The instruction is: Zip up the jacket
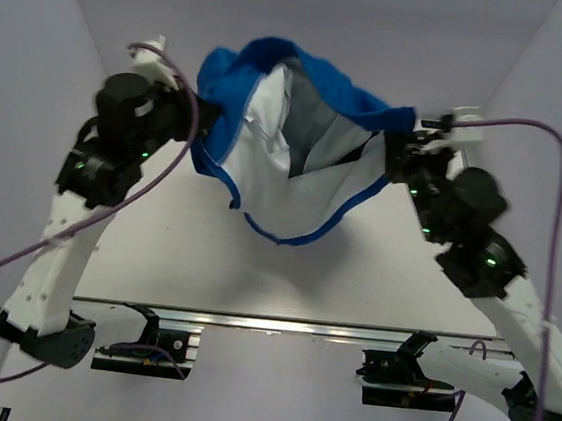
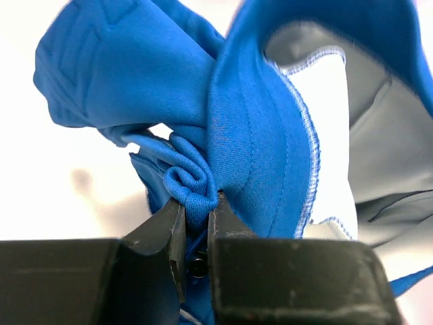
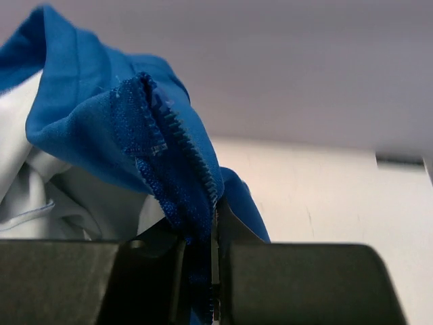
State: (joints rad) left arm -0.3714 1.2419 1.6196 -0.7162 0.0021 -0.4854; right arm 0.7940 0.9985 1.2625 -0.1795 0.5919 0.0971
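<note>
The royal-blue jacket [image 1: 297, 152] hangs in the air between my two grippers, its pale whitish lining facing the top camera and sagging in the middle. My left gripper [image 1: 202, 122] is shut on a bunched fold of blue fleece [image 2: 193, 183] at the jacket's left end. My right gripper [image 1: 400, 148] is shut on the jacket's front edge, pinching the blue zipper tape with its row of teeth [image 3: 193, 159]. The jacket is open. A small black zipper slider shows between my left gripper's jaws.
The white table [image 1: 186, 251] lies under the hanging jacket, with pale walls on the left, right and back. A metal rail [image 1: 279, 324] with the arm bases runs along the near edge. Purple cables [image 1: 554, 199] loop beside both arms.
</note>
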